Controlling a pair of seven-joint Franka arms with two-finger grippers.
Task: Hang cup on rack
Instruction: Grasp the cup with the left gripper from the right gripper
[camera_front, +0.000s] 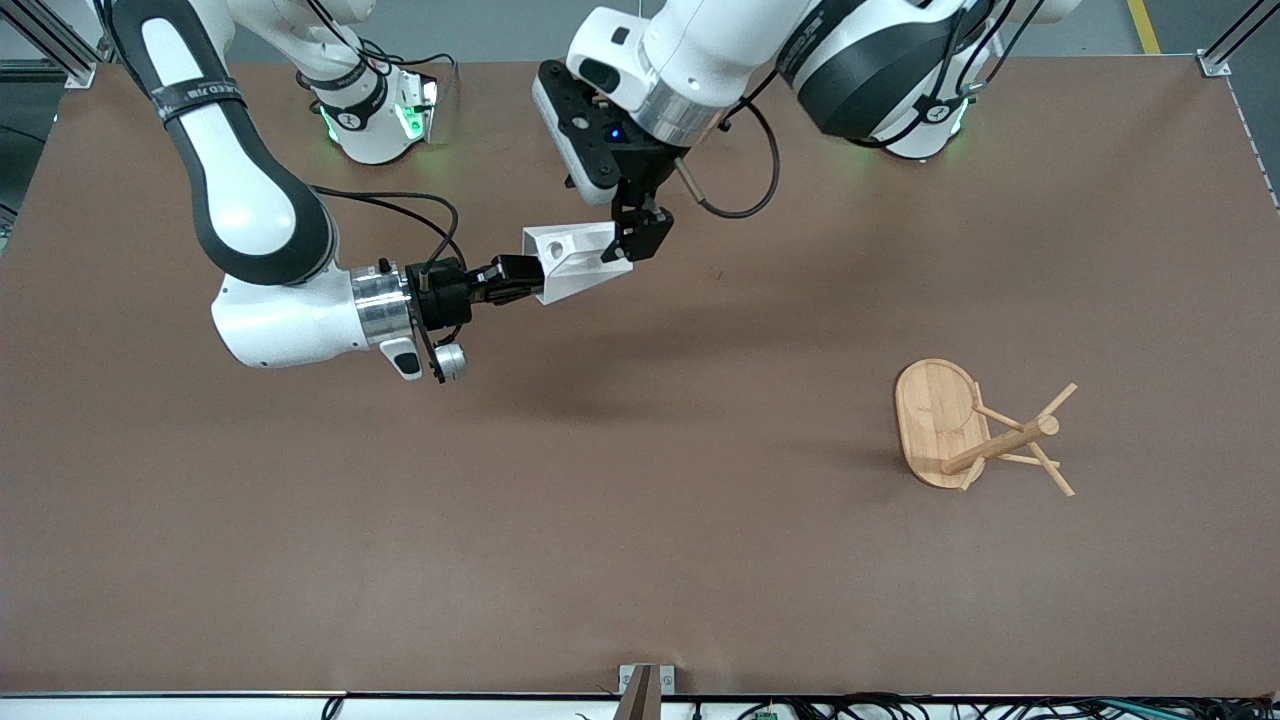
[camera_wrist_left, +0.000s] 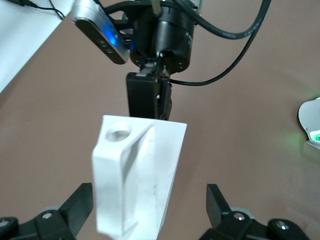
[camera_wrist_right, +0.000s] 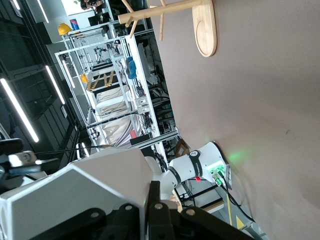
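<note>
Both claws (camera_front: 515, 280) (camera_front: 632, 232) at cup (camera_front: 575, 262), midair.

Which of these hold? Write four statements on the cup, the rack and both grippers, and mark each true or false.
1. The right gripper holds the cup up over the table. True.
2. The left gripper is clamped shut on the cup. False: its fingers stand open on either side of the cup, not closed on it.
3. The cup hangs on a peg of the rack. False: the pegs are bare and the cup is in the air, well apart from the rack.
4. The rack stands upright on its oval base, toward the left arm's end of the table. True.
</note>
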